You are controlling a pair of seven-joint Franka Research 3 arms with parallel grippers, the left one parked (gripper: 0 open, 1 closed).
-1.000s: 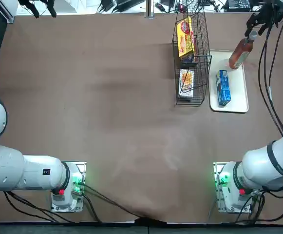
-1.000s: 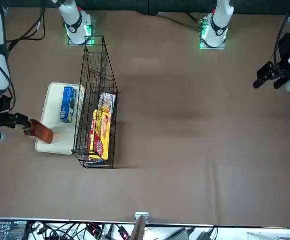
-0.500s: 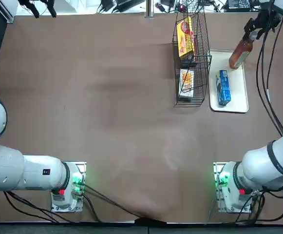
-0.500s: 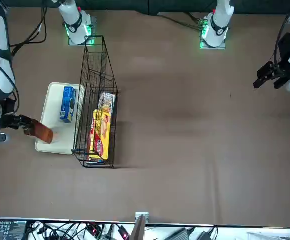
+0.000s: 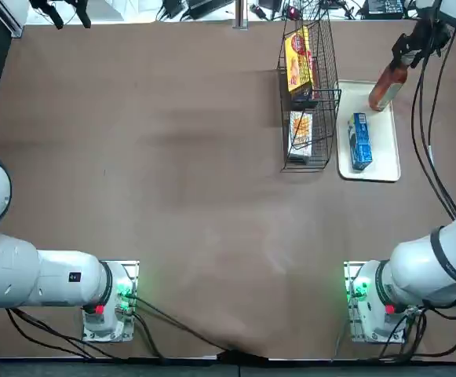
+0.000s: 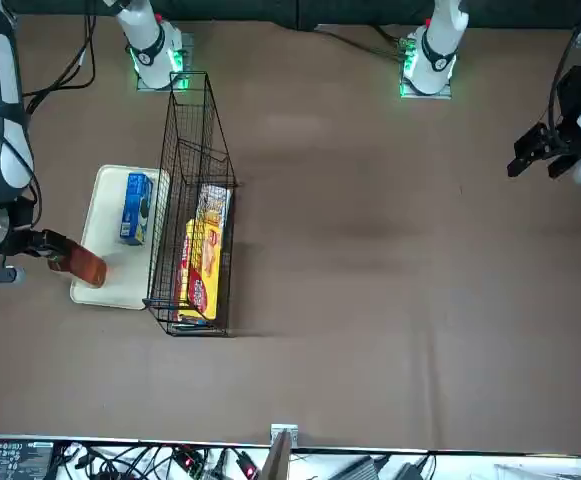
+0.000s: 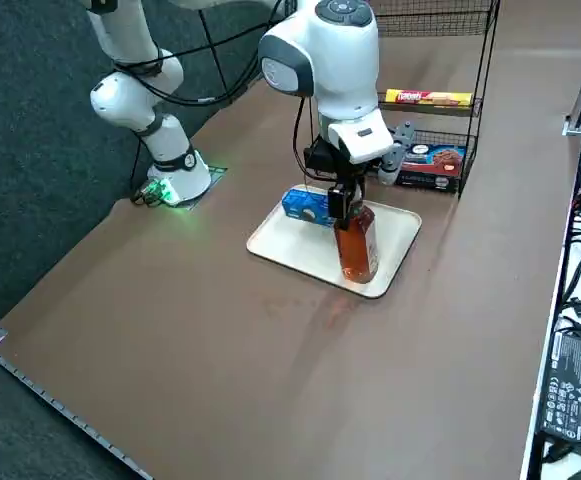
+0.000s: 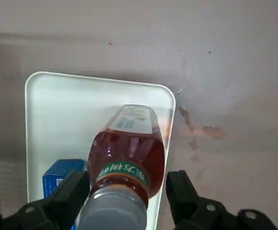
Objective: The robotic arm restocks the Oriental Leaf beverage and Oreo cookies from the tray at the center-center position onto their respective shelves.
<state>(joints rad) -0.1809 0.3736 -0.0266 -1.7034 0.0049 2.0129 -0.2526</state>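
My gripper (image 8: 128, 178) is at the cap end of the bottle (image 7: 356, 245), its fingers apart on either side and, as far as I can see, not pressed onto it. The bottle stands upright on the tray (image 5: 384, 161), by its far right corner. The Oreo pack (image 5: 359, 141) sits on the tray too, towards the near end and closer to the left edge, the one beside the rack (image 7: 430, 108). So I judge I am only at the first pick: both items are left to shelve, and neither is done. The rack does carry other goods, a yellow pack (image 5: 298, 59) and a white-and-orange one (image 5: 300, 133) among them. Next I should close evenly on the bottle and lift it straight; an off-centre squeeze could tip it. After it comes the Oreo pack, to its own shelf.
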